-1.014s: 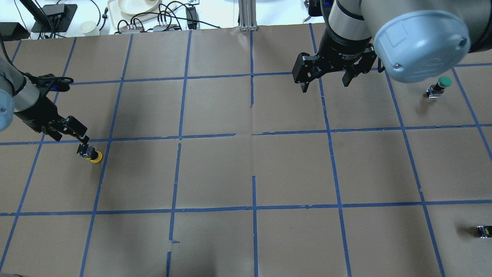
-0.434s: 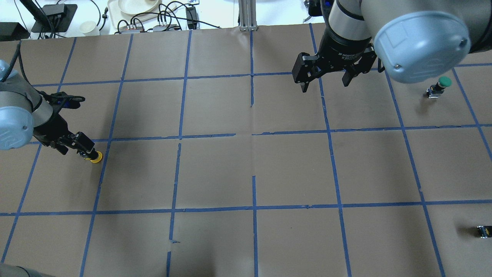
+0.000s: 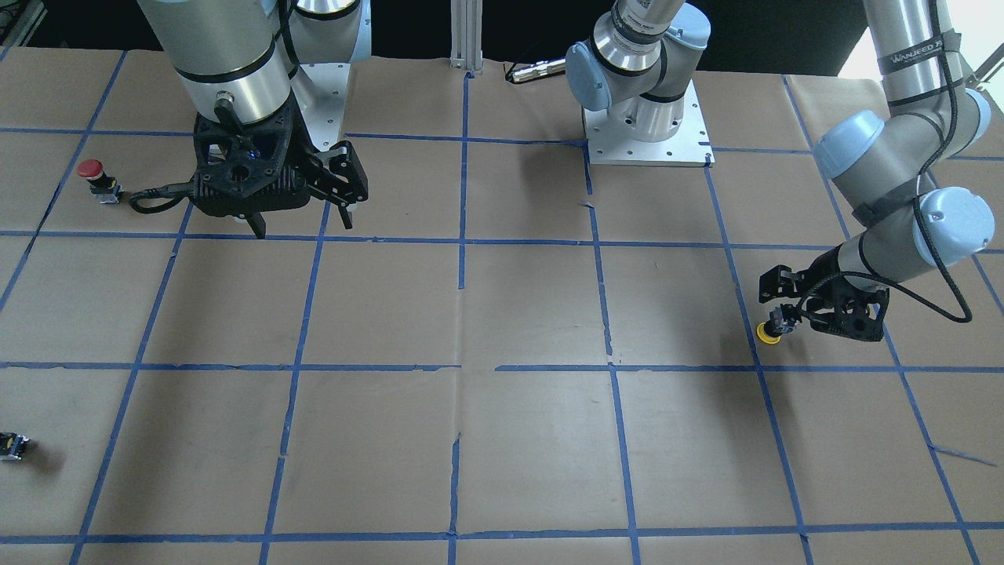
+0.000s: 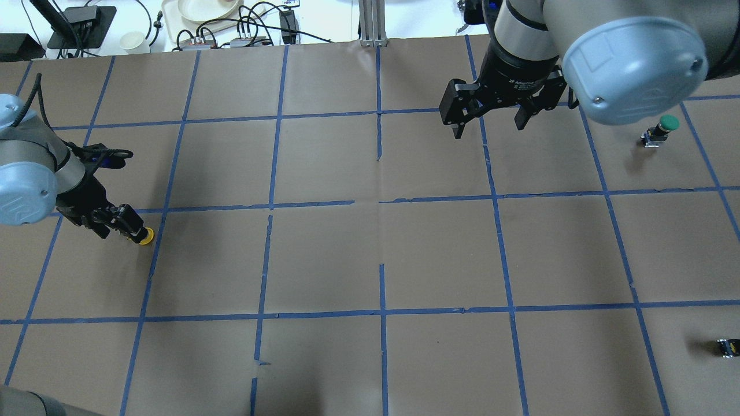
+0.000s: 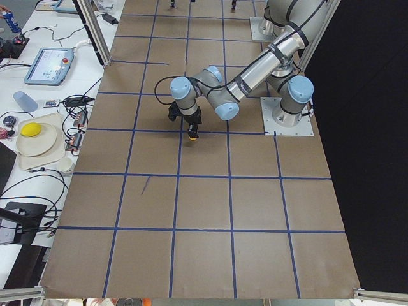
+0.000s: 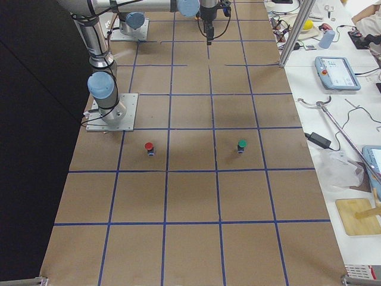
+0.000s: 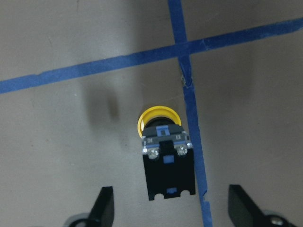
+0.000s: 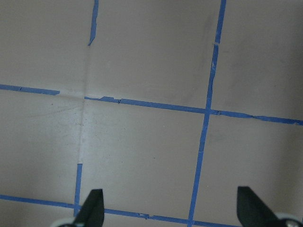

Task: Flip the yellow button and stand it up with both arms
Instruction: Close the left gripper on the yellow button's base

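The yellow button (image 4: 146, 236) lies on the brown paper at the table's left side, beside a blue tape line. Its yellow cap (image 7: 159, 118) points away from my left gripper and its black contact block (image 7: 168, 166) points toward it. It also shows in the front view (image 3: 767, 333) and the left side view (image 5: 192, 135). My left gripper (image 4: 128, 226) is low and tilted, open, with its fingertips (image 7: 106, 207) on either side of the block's rear end and apart from it. My right gripper (image 4: 490, 126) hangs open and empty over the far middle-right of the table (image 8: 170, 210).
A green-capped button (image 4: 665, 126) stands at the far right. A red-capped button (image 3: 92, 173) stands by the right arm's side. Its tiny black-and-yellow block (image 4: 727, 346) shows at the near right edge. The right arm's elbow (image 4: 633, 63) looms over the far right. Cables and dishes (image 4: 202, 11) lie beyond the far edge.
My left arm has turned its wrist and brought the open gripper down and in, so the fingers now flank the button's block. The button and the right arm have not moved.
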Action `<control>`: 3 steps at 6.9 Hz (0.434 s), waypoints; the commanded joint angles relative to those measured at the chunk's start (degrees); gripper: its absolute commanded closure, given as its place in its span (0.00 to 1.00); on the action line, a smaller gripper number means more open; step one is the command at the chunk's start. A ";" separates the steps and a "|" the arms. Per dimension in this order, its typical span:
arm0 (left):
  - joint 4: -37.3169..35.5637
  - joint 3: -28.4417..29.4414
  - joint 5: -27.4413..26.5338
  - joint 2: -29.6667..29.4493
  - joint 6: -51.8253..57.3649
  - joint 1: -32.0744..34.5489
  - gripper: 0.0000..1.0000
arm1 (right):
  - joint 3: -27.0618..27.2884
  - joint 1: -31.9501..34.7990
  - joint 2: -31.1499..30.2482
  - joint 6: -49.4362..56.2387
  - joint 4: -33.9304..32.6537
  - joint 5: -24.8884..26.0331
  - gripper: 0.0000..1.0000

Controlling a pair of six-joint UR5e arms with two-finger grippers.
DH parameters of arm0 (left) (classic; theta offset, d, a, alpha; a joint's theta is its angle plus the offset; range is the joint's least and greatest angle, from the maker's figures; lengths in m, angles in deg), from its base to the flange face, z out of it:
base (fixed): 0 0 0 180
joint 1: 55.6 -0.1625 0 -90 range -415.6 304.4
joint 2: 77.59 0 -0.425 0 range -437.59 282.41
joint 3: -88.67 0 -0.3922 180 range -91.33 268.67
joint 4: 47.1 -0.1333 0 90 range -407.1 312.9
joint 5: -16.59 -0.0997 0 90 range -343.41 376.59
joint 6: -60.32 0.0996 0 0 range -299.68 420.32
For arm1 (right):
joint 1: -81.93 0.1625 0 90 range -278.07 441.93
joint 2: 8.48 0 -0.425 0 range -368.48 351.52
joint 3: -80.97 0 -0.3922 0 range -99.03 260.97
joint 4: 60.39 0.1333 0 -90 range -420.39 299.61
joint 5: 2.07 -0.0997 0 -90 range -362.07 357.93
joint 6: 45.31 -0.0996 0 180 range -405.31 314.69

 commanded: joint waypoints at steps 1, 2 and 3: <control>0.00 0.34 0.55 -0.21 -0.10 0.01 0.65 | 0.00 0.00 0.09 0.01 0.10 0.09 0.00; -0.09 0.52 0.99 -0.30 -0.10 0.01 0.92 | 0.00 0.00 0.00 0.01 0.02 0.00 0.00; -0.09 1.13 1.26 0.05 -0.80 0.01 1.00 | 0.00 0.00 0.00 0.01 0.02 0.00 0.00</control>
